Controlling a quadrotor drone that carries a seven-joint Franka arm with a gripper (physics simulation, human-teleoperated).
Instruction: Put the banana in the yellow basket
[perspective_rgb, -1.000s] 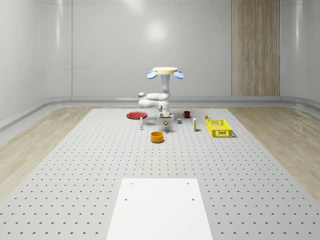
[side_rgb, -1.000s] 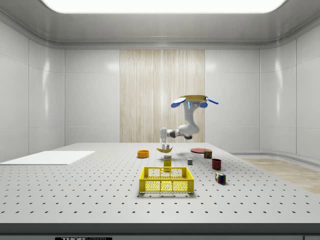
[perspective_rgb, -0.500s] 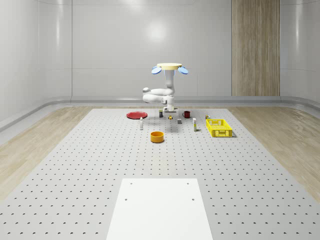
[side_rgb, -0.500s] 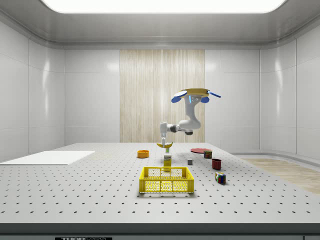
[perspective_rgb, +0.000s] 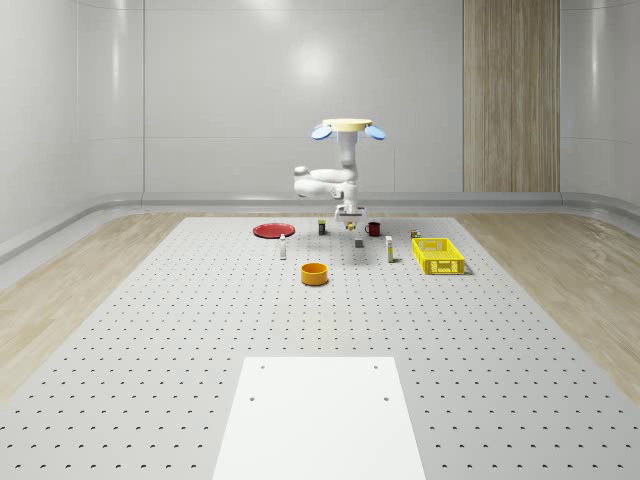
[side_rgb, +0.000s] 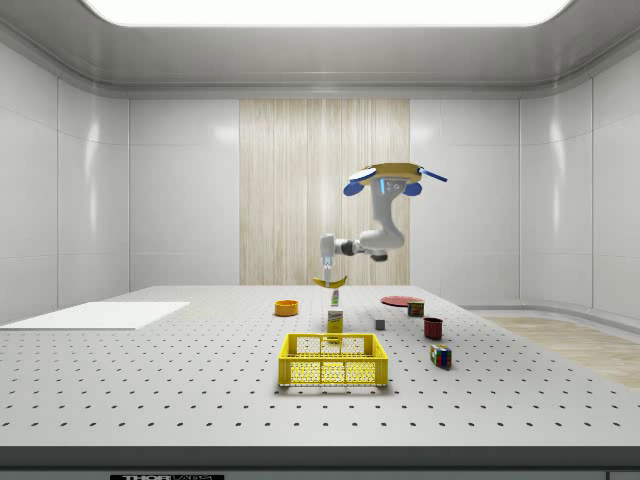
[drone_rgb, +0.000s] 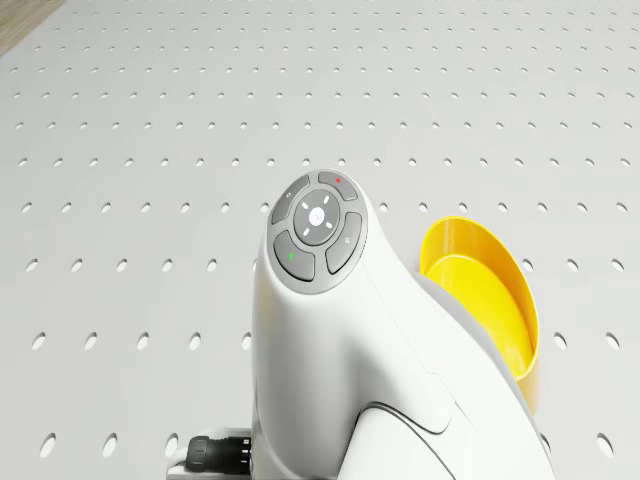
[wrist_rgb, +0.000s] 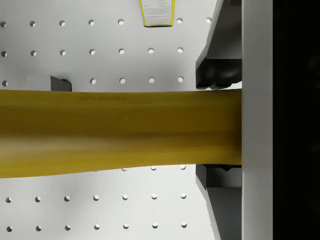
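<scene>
Since the earlier frame the drone (side_rgb: 394, 179) climbs and shifts toward the whole-scene view's right, hovering above the table (perspective_rgb: 150, 330). Its gripper (side_rgb: 327, 276) clasps the banana (side_rgb: 330, 283) aloft, apparently short of the yellow basket (side_rgb: 333, 361); carrying and release remain.

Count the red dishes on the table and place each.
2. A red plate lies at the far end, toward the whole-scene view's left; a red mug stands to its right. Smaller ones may be hidden.
</scene>
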